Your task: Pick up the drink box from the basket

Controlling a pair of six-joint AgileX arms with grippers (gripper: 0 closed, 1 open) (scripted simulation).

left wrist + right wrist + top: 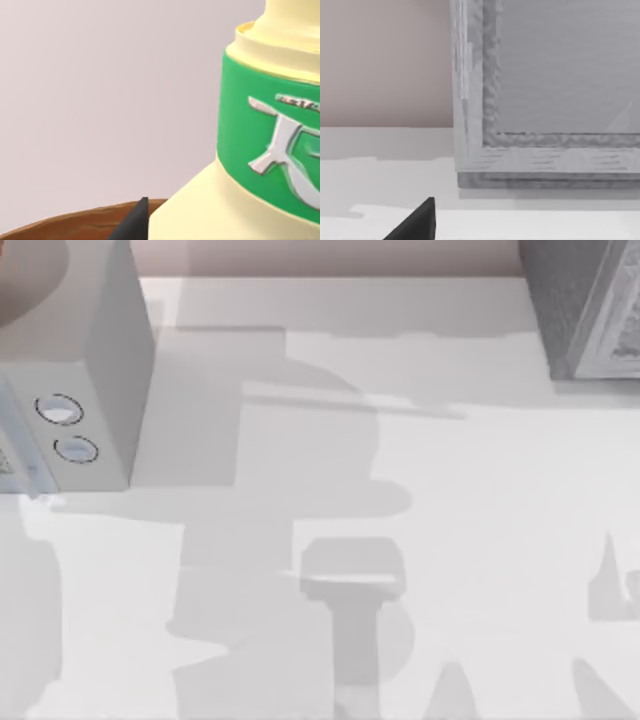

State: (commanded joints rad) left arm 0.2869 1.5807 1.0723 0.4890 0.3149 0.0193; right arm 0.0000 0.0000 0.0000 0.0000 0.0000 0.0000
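The drink box stood close before the left gripper, just above the basket's brown rim; one dark fingertip showed beside it. Whether the jaws gripped it I could not tell. Probably the lift was in hand: next, rise straight, clear of that rim. The right gripper idled near a grey box.

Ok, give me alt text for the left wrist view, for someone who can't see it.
A pale-yellow bottle-like drink box with a green band bearing white lettering stands very close to the camera. Beside its base lie the curved brown basket rim and a dark pointed fingertip of the left gripper, before a plain pinkish wall.
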